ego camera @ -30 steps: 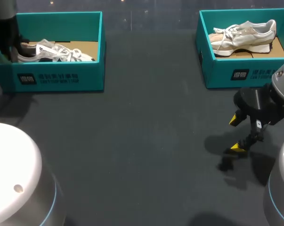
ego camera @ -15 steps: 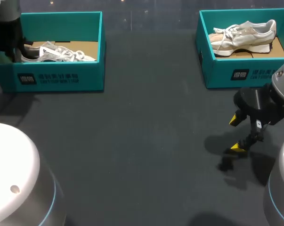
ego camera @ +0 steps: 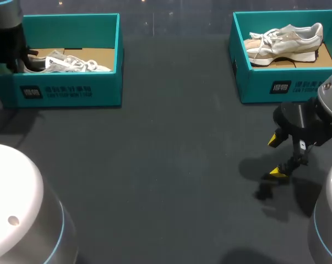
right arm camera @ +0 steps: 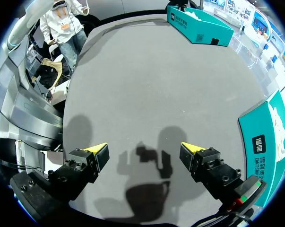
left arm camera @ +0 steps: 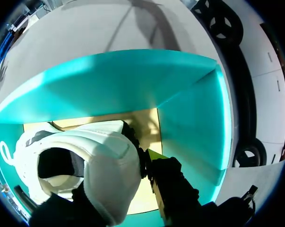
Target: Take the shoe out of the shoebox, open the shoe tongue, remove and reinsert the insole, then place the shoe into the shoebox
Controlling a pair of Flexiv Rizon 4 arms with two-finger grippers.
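A white shoe [ego camera: 72, 63] lies in the left teal shoebox [ego camera: 72, 91] at the table's far left. My left gripper [ego camera: 18, 57] reaches down into that box at the shoe's heel end. In the left wrist view the gripper [left arm camera: 128, 175] is shut on the heel of the shoe [left arm camera: 99, 156], one finger [left arm camera: 156, 158] outside the heel and the other inside the opening, with the box wall [left arm camera: 133, 80] ahead. My right gripper [ego camera: 278, 157] hangs open above the bare table at the right, nothing between its fingers [right arm camera: 97, 153].
A second teal shoebox [ego camera: 276, 85] at the far right holds a beige-and-white shoe [ego camera: 284, 41]; its wall [right arm camera: 270, 137] shows beside my right gripper. Open dark tabletop [ego camera: 166, 165] lies between the two boxes.
My left arm has shifted slightly right and the shoe's heel has moved with it inside the box. The right arm has kept still.
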